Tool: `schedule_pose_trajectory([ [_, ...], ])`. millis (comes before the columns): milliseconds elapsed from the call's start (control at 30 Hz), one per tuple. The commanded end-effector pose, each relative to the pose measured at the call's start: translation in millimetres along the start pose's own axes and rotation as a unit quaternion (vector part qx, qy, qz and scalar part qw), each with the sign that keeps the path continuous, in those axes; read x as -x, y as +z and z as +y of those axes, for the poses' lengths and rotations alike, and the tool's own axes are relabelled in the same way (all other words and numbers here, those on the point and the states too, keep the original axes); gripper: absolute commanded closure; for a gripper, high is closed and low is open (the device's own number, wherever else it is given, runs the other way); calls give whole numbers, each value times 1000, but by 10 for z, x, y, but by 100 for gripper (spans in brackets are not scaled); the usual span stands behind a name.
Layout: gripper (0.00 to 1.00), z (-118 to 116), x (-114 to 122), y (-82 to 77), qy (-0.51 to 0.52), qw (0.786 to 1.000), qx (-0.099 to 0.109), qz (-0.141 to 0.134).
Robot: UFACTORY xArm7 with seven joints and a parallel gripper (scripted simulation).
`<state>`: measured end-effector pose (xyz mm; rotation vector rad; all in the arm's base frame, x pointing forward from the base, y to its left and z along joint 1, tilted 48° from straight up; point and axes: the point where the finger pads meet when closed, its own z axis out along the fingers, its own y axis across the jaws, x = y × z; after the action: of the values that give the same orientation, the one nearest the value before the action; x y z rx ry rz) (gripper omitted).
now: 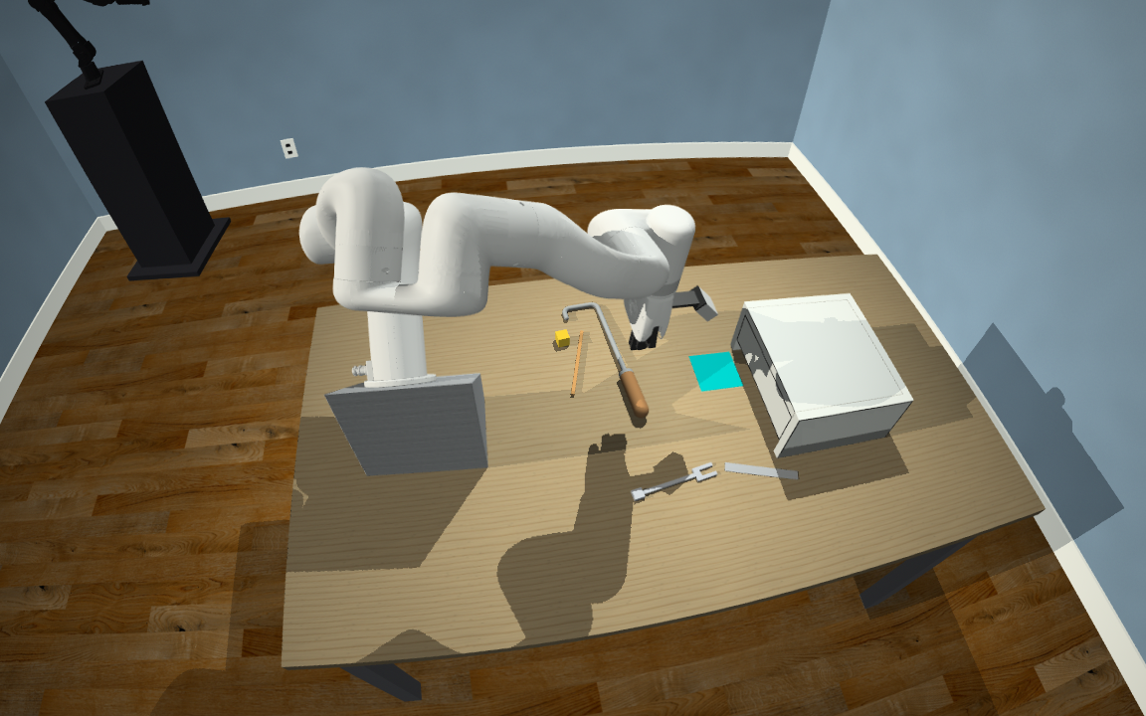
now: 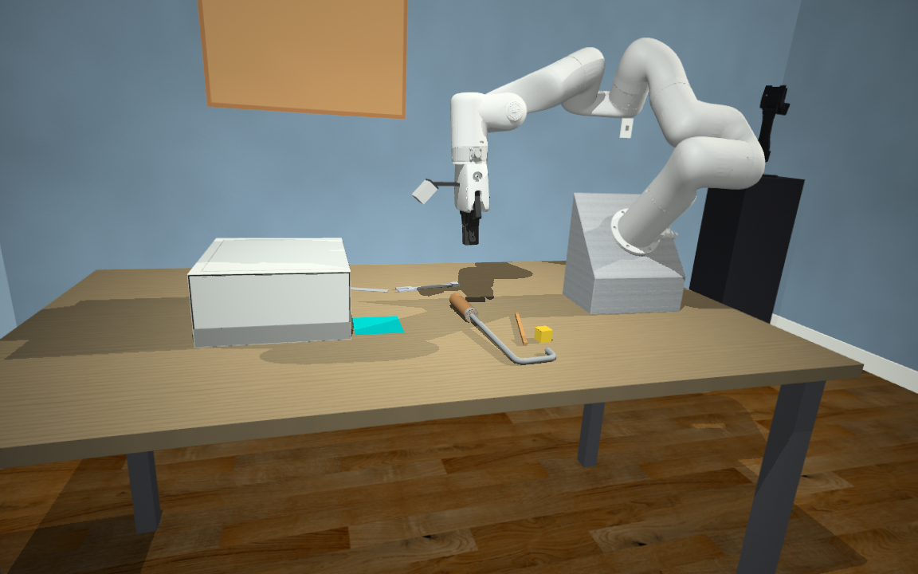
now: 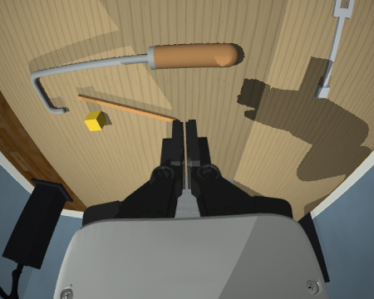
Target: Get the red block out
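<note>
Blue walls and a plank floor surround the light wooden table (image 1: 435, 570). Going left to right in the top view, the white arm's grey wedge-shaped base (image 1: 408, 427) stands near the left edge. Then come a small yellow cube (image 1: 562, 337), a thin orange stick (image 1: 575, 365) and a grey metal hook tool with a brown wooden handle (image 1: 617, 356). Above that tool hangs the black gripper (image 1: 641, 340), fingers pressed together on nothing. A flat teal square (image 1: 715, 371) lies just beside the white box cabinet (image 1: 827, 365) near the right edge. No red block shows in any view.
</note>
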<state>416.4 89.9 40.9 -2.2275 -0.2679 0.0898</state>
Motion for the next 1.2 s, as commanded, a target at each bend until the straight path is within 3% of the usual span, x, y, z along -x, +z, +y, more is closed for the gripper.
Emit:
schedule_pose_trajectory([
  [0, 100, 36, -32, -41, 139, 990, 5, 8],
  [133, 100, 67, -51, -64, 244, 970, 2, 12],
  [300, 100, 95, -69, -86, 370, 929, -1, 18],
  [367, 100, 95, -69, -86, 370, 929, -1, 18],
  [400, 100, 99, -71, -89, 440, 898, -1, 22],
  [533, 100, 107, -76, -96, 511, 859, -2, 25],
  [833, 100, 109, -77, -97, 690, 723, 8, 41],
  [1167, 100, 109, -77, -97, 690, 723, 8, 41],
])
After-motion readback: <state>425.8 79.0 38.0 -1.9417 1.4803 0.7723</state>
